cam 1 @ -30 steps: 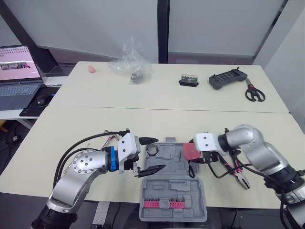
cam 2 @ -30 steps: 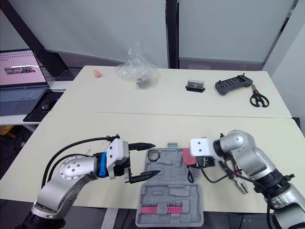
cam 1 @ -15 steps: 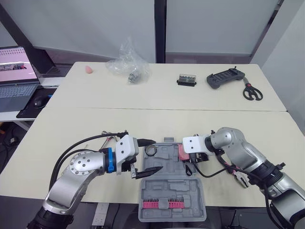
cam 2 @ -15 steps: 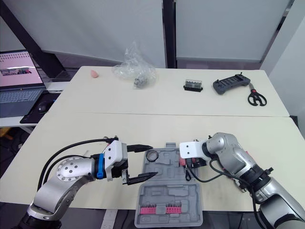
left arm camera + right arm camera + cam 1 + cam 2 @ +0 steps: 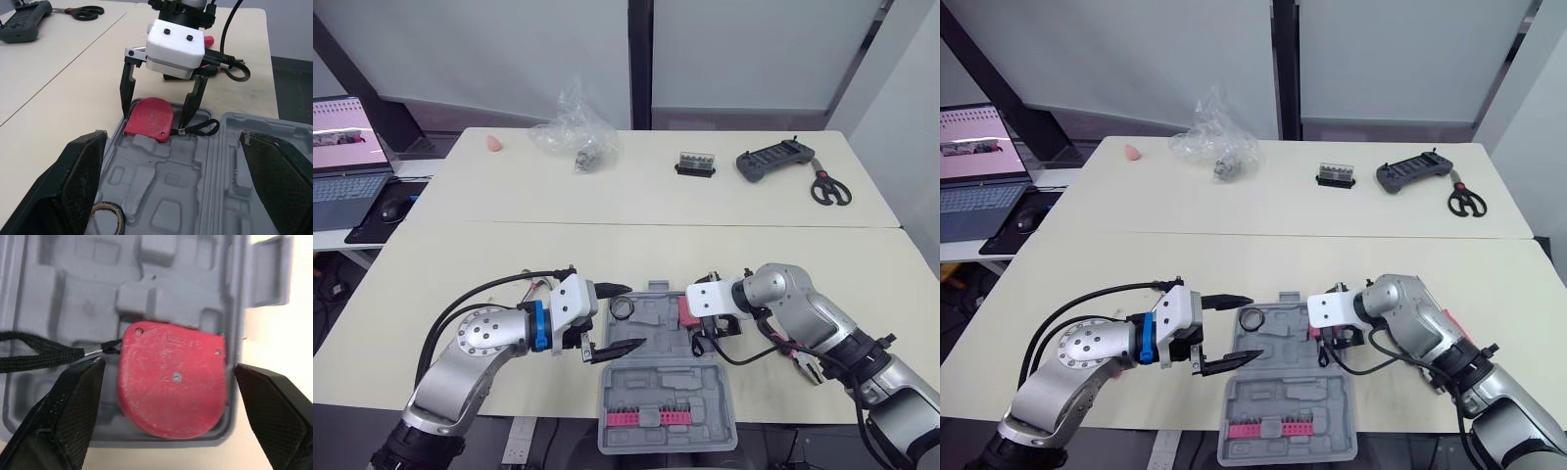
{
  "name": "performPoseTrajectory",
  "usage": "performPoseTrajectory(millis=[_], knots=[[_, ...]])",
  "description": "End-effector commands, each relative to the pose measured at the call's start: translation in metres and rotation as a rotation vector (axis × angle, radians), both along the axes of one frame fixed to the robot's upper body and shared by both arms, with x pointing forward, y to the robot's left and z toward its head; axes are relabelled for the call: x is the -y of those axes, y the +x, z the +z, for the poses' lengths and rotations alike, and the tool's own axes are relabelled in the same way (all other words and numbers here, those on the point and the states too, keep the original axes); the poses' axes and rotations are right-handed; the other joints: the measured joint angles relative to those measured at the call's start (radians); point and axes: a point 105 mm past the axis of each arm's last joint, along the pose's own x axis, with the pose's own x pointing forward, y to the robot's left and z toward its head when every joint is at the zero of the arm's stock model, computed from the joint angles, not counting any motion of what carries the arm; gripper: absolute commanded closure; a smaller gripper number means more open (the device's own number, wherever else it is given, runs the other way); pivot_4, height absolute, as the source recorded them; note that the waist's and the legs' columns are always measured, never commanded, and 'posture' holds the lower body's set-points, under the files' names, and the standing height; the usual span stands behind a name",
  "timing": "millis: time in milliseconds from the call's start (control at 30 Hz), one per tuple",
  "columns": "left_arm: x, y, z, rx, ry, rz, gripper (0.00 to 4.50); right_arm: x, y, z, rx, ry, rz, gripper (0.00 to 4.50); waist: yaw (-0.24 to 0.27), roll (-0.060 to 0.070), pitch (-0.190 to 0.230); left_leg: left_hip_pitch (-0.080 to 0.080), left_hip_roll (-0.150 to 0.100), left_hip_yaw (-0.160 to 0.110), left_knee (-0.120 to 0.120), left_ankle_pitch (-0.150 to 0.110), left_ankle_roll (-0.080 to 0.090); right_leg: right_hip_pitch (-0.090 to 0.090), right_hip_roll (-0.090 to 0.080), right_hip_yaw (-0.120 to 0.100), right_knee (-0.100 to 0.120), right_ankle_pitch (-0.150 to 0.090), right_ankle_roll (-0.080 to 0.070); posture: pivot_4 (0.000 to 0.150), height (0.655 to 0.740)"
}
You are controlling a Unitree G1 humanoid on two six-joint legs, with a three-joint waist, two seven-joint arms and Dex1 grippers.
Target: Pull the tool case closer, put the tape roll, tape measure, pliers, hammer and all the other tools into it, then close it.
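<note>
Tape measure [image 5: 173, 382] and tape roll [image 5: 624, 309] in open tool case [image 5: 671, 387]

**Both grippers spread at the case**

The left arm is bent at the elbow, with its forearm level and aimed at the left edge of the case [image 5: 668, 388]. The left gripper [image 5: 630, 317] points across that edge, its 2 fingers spread wide. The right arm reaches in from the case's right side with the wrist turned down. The right gripper [image 5: 155, 122] is at the case's far right corner, its 2 fingers parted.
</note>
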Motion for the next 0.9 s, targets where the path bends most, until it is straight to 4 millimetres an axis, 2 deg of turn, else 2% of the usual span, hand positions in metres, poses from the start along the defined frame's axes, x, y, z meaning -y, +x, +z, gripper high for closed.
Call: performPoseTrajectory(millis=[33,233,333,433,533,633,833,900], knots=[[0.003,0.0,0.004,0.03,-0.001,-0.028,0.0,0.005,-0.005,0.031,0.016,0.079,0.002,0.03,0.001,0.0,0.0,0.0,0.0,0.0,0.0,0.0,0.0,0.0,0.0,0.0,0.0,0.0,0.0,0.15,0.74],[0.005,0.003,0.01,0.044,-0.009,-0.052,0.0,0.01,-0.017,0.062,-0.003,0.215,0.052,0.03,0.0,0.0,0.0,0.0,0.0,0.0,0.0,0.0,0.0,0.0,0.0,0.0,0.0,0.0,0.0,0.15,0.74],[0.007,0.004,0.013,0.037,-0.023,-0.065,0.0,0.006,-0.016,0.07,0.016,0.367,0.058,0.03,-0.001,0.0,0.0,0.0,0.0,0.0,0.0,0.0,0.0,0.0,0.0,0.0,0.0,0.0,0.0,0.15,0.74],[0.008,0.002,0.014,0.031,-0.019,-0.082,0.0,0.009,-0.018,0.06,-0.001,0.464,0.061,0.63,0.0,0.0,0.0,0.0,0.0,0.0,0.0,0.0,0.0,0.0,0.0,-0.001,0.0,0.0,0.0,0.15,0.74],[0.008,0.002,0.014,0.029,-0.013,-0.09,0.0,0.012,-0.021,0.044,-0.037,0.503,0.026,1.65,0.001,-0.001,0.0,0.0,0.0,0.0,0.0,0.0,0.0,0.001,0.0,0.0,-0.001,0.0,0.0,0.15,0.74],[0.007,0.002,0.014,0.028,-0.006,-0.091,0.0,0.012,-0.018,0.027,-0.056,0.55,-0.039,2.36,-0.001,0.0,0.0,0.0,0.0,0.0,0.0,0.0,0.0,0.0,0.0,0.0,0.0,0.0,0.0,0.15,0.74],[0.005,0.003,0.012,0.022,0.009,-0.092,0.0,0.011,-0.013,0.006,-0.043,0.58,-0.095,3.42,-0.002,0.0,0.0,0.001,0.0,0.0,0.0,0.0,0.0,0.0,0.0,0.0,0.001,0.0,0.0,0.15,0.74],[0.005,0.002,0.013,0.021,0.013,-0.094,0.0,0.01,-0.011,0.003,-0.041,0.591,-0.109,3.42,-0.002,0.0,0.0,0.001,0.0,0.0,0.0,0.0,0.0,0.0,0.0,0.0,0.001,0.0,0.0,0.15,0.74]])
